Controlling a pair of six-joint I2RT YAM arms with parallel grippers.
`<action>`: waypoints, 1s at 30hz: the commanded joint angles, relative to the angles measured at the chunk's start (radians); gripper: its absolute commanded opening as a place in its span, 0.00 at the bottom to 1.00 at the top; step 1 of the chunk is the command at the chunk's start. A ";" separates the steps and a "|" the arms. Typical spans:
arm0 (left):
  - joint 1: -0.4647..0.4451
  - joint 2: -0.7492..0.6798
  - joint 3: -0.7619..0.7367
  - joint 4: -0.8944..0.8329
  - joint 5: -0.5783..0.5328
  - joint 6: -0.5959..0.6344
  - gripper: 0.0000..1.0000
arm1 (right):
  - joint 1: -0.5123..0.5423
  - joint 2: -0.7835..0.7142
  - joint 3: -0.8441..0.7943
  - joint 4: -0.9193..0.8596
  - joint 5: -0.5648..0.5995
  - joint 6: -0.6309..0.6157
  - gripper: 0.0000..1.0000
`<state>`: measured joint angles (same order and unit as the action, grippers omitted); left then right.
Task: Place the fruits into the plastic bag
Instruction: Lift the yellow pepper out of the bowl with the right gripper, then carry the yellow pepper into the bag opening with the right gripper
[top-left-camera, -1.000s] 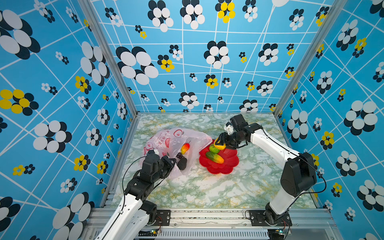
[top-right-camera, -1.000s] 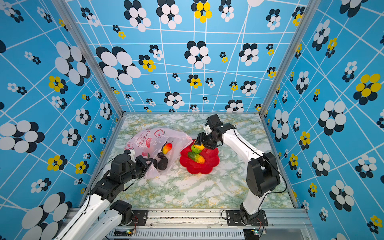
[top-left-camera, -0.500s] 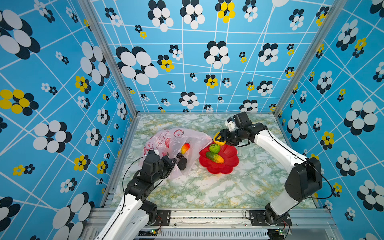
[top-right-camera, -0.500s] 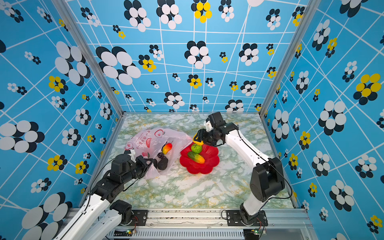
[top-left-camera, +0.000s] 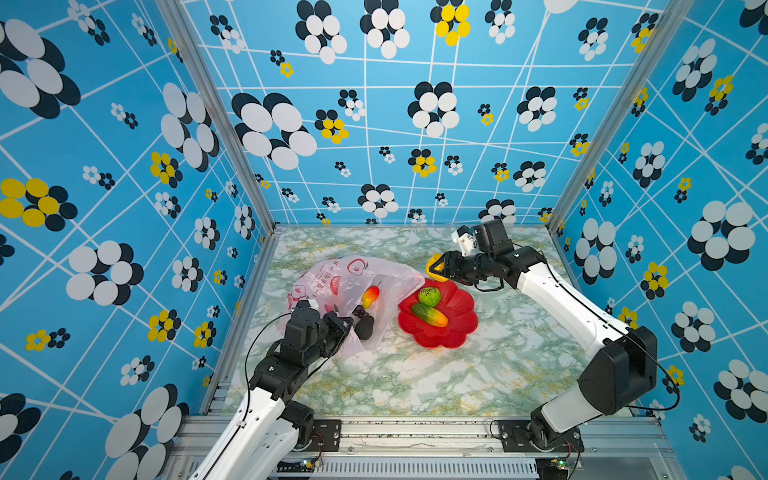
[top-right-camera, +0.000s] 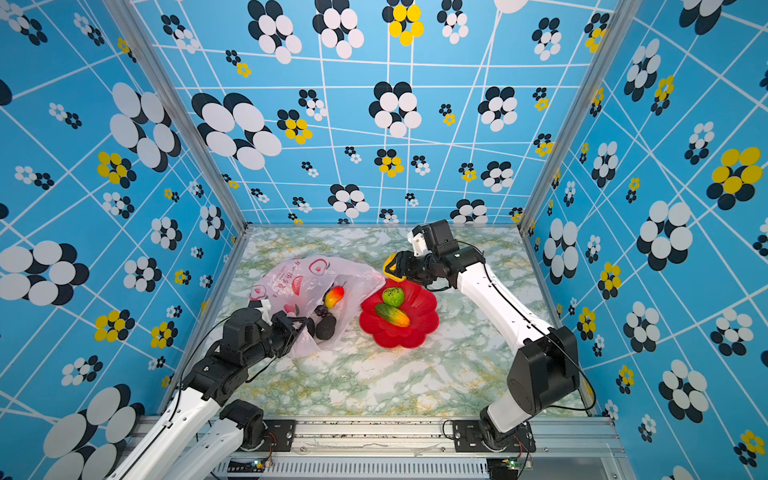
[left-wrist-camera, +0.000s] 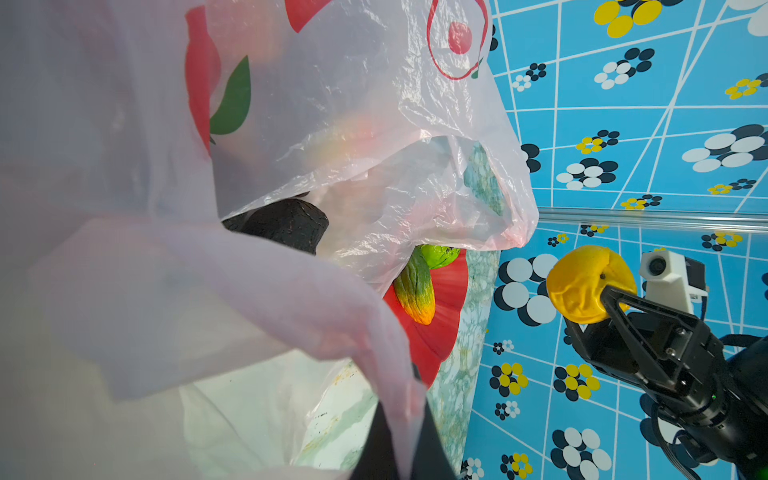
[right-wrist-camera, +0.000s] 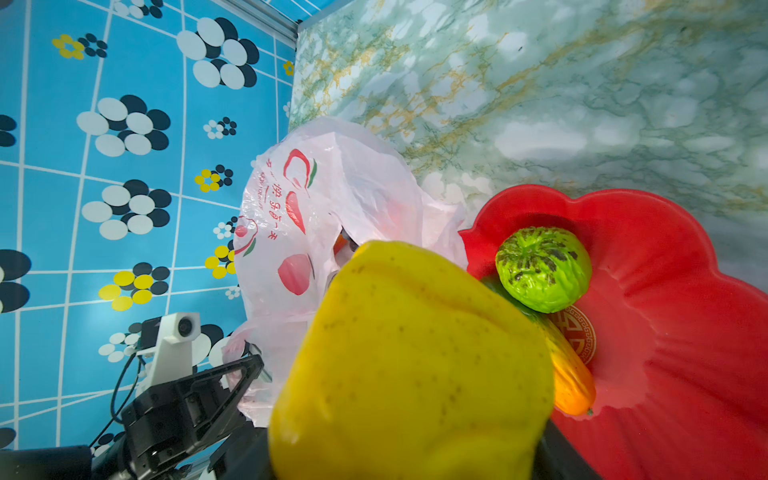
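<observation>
The pale pink plastic bag lies left of the red dish. Its near edge is pinched in my shut left gripper, which lifts the mouth open. Inside the bag lie a red-yellow mango, a grape bunch and a dark avocado. My right gripper is shut on the yellow fruit, above the dish's far left rim and beside the bag. A green kiwi and a green-orange oblong fruit rest in the dish.
Marble tabletop is boxed in by blue flowered walls on three sides. An aluminium rail runs along the front edge, carrying both arm bases.
My right gripper has risen from the dish with the yellow fruit and now hangs over its far left rim. The left gripper and the bag have stayed put.
</observation>
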<state>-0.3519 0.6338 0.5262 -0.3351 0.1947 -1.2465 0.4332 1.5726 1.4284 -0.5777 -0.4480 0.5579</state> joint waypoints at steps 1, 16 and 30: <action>-0.009 0.002 -0.004 0.013 0.008 0.001 0.00 | -0.005 -0.029 -0.017 0.031 -0.029 -0.013 0.55; -0.013 0.011 -0.030 0.039 0.004 -0.012 0.00 | 0.005 -0.019 -0.009 0.067 -0.081 0.001 0.55; -0.018 0.034 -0.036 0.059 -0.012 -0.020 0.00 | 0.037 0.071 0.063 0.082 -0.144 0.000 0.55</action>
<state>-0.3622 0.6655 0.4980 -0.2974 0.1940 -1.2644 0.4580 1.6222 1.4528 -0.5125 -0.5568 0.5583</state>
